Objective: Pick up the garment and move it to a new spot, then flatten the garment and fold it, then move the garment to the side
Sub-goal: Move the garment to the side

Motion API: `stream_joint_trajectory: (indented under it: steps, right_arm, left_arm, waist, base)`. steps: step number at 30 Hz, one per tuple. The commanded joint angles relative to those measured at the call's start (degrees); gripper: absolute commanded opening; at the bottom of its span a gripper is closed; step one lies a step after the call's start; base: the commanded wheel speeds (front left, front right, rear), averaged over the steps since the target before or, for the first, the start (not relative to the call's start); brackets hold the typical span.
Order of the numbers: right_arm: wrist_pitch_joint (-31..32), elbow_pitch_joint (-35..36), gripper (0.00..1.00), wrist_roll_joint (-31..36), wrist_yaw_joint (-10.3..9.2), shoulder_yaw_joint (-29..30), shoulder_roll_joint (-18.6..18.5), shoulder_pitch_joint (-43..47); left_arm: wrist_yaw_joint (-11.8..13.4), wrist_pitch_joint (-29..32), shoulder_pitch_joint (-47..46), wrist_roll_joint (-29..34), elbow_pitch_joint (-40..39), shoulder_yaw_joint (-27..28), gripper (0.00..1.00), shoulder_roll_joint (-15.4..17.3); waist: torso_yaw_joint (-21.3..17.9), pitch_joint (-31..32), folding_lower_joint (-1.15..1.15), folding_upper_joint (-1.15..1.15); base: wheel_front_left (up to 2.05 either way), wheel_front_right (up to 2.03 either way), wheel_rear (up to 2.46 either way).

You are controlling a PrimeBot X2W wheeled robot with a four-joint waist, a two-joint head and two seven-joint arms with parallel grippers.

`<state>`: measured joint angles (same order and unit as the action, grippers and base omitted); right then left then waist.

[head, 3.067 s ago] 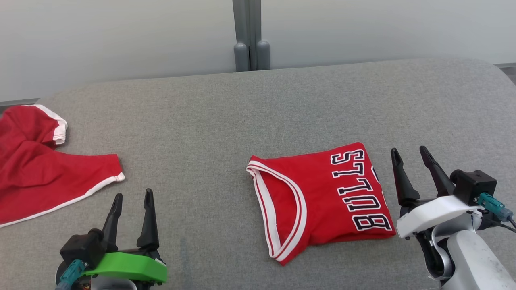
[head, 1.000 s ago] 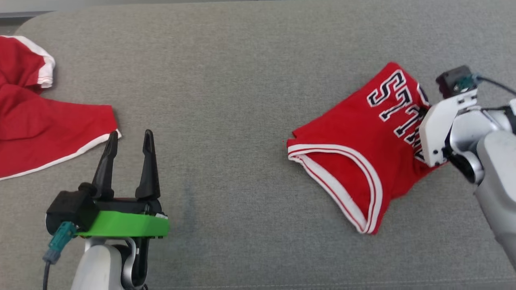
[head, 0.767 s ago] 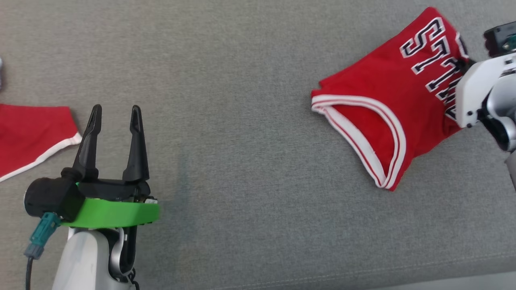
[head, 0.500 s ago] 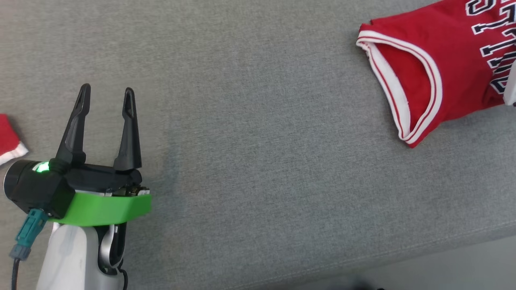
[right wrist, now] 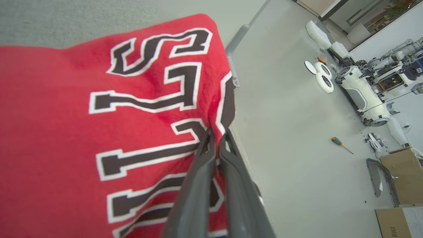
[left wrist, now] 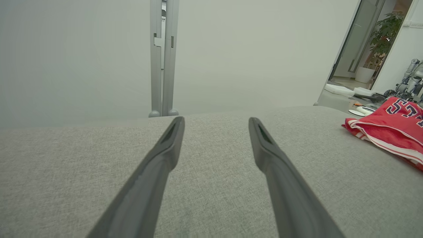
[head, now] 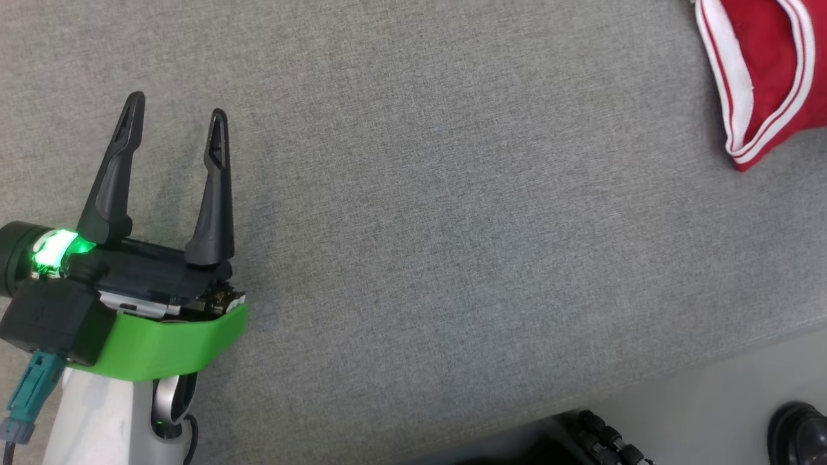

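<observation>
nearest me, my left gripper (head: 177, 104) hovers over the near-left part of the grey surface (head: 452, 226), its fingers wide apart with nothing between them. further out, at the surface's far-right edge, the folded red garment (head: 762, 71) lies with my right gripper (right wrist: 217, 134) fingers clamped together on its lettered side. i judge that edge is the danger: a drag past it drops the cloth onto the floor (right wrist: 297, 148), and a one-point pinch could pull the fold open.
</observation>
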<state>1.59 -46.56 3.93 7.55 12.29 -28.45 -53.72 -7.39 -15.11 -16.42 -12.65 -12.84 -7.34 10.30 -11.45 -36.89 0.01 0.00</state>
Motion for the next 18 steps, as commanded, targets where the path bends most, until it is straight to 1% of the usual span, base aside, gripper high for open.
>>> stream_joint_trajectory:
  steps: [1,3,6,7,8,9,12,15,18]
  right_arm:
    - [-0.83,-0.31,0.0,1.35,-0.11,1.31,-0.41,-0.94]
    - [-2.3,0.04,0.0,3.6,-0.11,3.49,-0.41,-1.21]
    - [-4.08,0.14,0.0,6.11,-0.1,6.17,0.7,-1.14]
    - [-4.39,0.05,0.03,6.61,-0.1,6.74,0.73,-1.02]
    - [-5.05,0.03,0.62,7.15,-0.1,7.21,0.86,-0.93]
    - [-5.52,0.03,1.0,7.58,-0.1,7.72,1.04,-0.92]
    - [-7.09,-0.6,1.0,9.5,-0.1,8.5,1.57,-0.59]
    - [-8.96,-0.72,1.0,11.33,-0.1,9.78,1.91,0.55]
    - [-12.08,-0.16,1.0,10.98,-0.1,10.3,3.38,1.91]
  left_arm:
    - [-0.16,-0.02,-0.37,0.67,-0.49,0.3,1.0,0.74]
    - [-0.16,-0.03,0.05,0.53,-1.03,0.83,1.0,0.79]
    - [-0.16,-0.02,0.59,0.18,-1.2,1.11,1.0,0.76]
    - [-0.16,-0.02,0.73,0.12,-1.18,1.18,1.0,0.69]
    - [-0.16,-0.02,0.84,0.02,-1.14,1.15,1.0,0.55]
    - [-0.16,-0.02,0.9,0.04,-1.1,1.11,1.0,0.39]
    - [-0.16,-0.02,1.1,-0.02,-0.37,0.98,1.0,0.0]
    - [-0.16,-0.03,1.17,-0.54,0.42,0.76,1.0,-1.05]
    - [-0.16,-0.02,1.92,-1.08,2.1,1.39,1.0,-2.05]
  waist:
    - [0.71,-1.12,-0.01,0.0]
    - [1.29,-1.27,-0.01,0.0]
    - [2.1,-1.22,-0.01,0.0]
    - [2.28,-1.14,-0.01,0.0]
    - [2.54,-1.0,-0.01,0.0]
    - [2.67,-0.89,-0.01,0.0]
    - [3.09,0.09,-0.01,0.0]
    - [3.73,2.04,-0.01,0.0]
    - [4.42,5.01,-0.01,0.0]
  base:
    - [0.0,0.0,0.0]
    - [0.0,0.0,0.0]
    - [0.0,0.0,0.0]
    - [0.0,0.0,0.0]
    - [0.0,0.0,0.0]
    - [0.0,0.0,0.0]
    - [0.0,0.0,0.0]
    - [0.0,0.0,0.0]
    - [0.0,0.0,0.0]
